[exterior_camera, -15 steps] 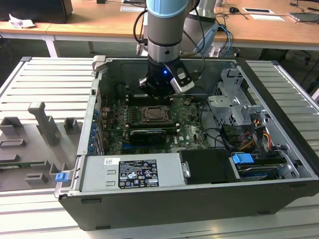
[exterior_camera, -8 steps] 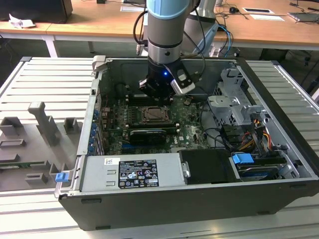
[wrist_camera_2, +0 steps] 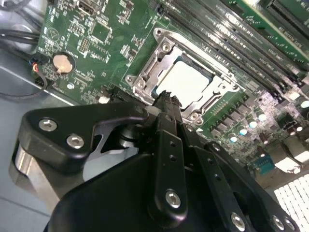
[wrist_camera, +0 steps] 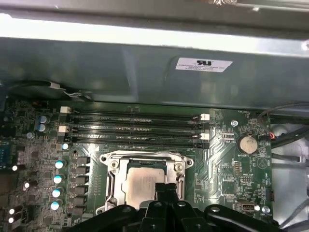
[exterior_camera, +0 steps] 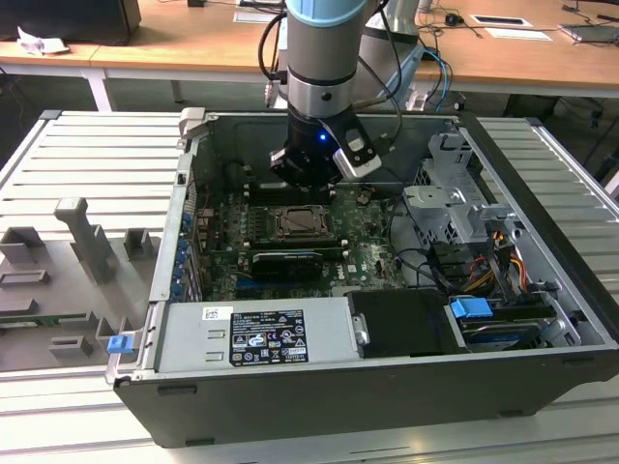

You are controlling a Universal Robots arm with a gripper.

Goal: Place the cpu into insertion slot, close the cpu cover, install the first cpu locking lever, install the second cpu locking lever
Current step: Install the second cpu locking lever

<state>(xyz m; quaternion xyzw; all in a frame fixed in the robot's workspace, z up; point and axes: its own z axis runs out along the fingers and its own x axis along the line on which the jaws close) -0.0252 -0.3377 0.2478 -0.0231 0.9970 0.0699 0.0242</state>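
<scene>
Cpu [wrist_camera_2: 186, 82] seated in insertion slot [wrist_camera_2: 145, 72], cover [wrist_camera: 110, 164] down; thin, fragile, best held by edges. Gripper [wrist_camera_2: 166, 99] fingertips pinched together, empty, at cpu's 6 o'clock edge in first wrist view.

The cpu [wrist_camera_2: 186, 81] lies in the insertion slot [wrist_camera: 112, 177], and the cpu cover [wrist_camera_2: 223, 87] lies down around it. The gripper [wrist_camera_2: 165, 98] hangs just above the slot's edge. Beside the slot run the memory slots [wrist_camera: 135, 126]. In the exterior view, the drive cage [exterior_camera: 455, 198] stands to the slot's right.
</scene>
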